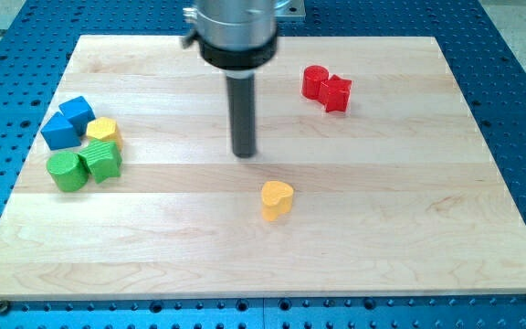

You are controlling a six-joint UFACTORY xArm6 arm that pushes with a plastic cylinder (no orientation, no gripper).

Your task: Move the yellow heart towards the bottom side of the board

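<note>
Pale wood planks made up the bench (409,238), which sat on a blue perforated base, and the yellow heart (277,199) lay alone a little nearer than the middle of it. My tip (245,153) stood just beyond the heart on the far side and slightly to its left, apart from it and not touching. This rig carried no fingers at all, only the bare rod, so nothing was clenched or released. To push well, the tip should probably shift a touch to the right so that it lined up behind the heart's centre, then travel straight toward the near edge; an off-centre contact would likely spin the block aside. The heart's rounded lobes seemed to face right and near, its narrower end left and far, though that was hard to read. Its long axis could not be told with confidence. Farther out, two red blocks (326,88) touched each other at far right, and at left clustered two blue blocks (68,122), a yellow block (103,131) and two green blocks (84,166).
</note>
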